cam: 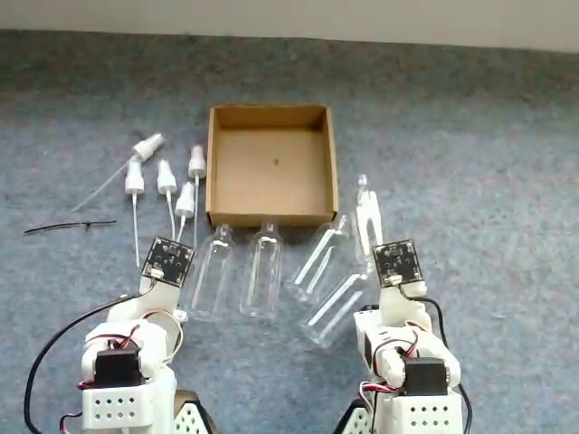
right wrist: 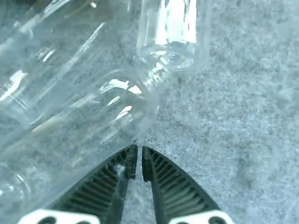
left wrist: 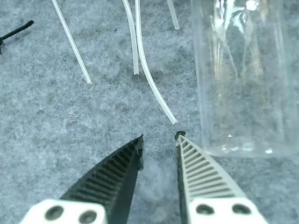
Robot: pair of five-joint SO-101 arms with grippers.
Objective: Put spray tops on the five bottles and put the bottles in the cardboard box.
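Evidently nothing is capped yet: we note the bottles (cam: 262, 271) lying bare toward the table's (cam: 488, 136) near edge, just before the open cardboard box (cam: 331, 163), spray tops (cam: 166, 176) grouped toward the left edge within reach, the left gripper (left wrist: 160, 136) slightly spread and empty by their tubes (left wrist: 149, 79), the right gripper (right wrist: 138, 148) pressed nearly together, holding nothing, just beside a bottle.

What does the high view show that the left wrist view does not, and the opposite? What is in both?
Of the two, the high view has the cardboard box, the white heads of the spray tops and the rightmost bottles. The left wrist view has the left pincer, slightly open over grey carpet, holding nothing. Both have the thin tubes, the leftmost bottle and a black tie.
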